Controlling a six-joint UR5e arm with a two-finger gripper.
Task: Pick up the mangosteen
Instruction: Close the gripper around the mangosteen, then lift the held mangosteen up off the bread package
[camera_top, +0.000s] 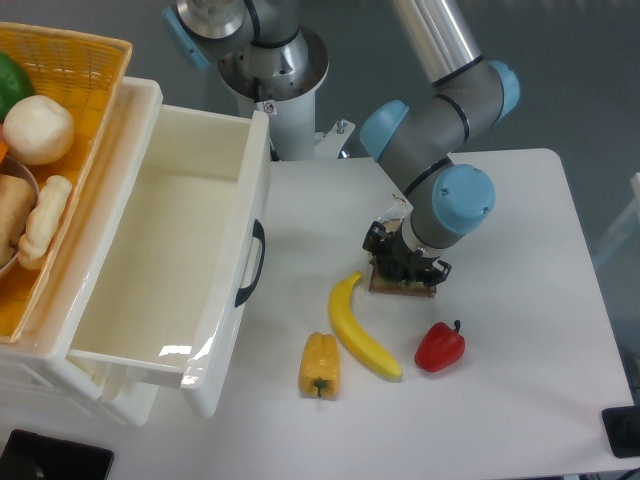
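- One fixed camera is looking down on a white tabletop (500, 400), where the arm is reaching down with its claw (403, 264) sitting low over a bagged bread slice (402, 285).
- Dark claw parts are covering the spot; the mangosteen is hidden, and I cannot tell whether the claw is open or closed.
- Lying nearby are a banana (360, 328), a yellow pepper (319, 365) and a red pepper (440, 346).
- Standing at left are a white drawer (170, 260) and a basket (70, 110).
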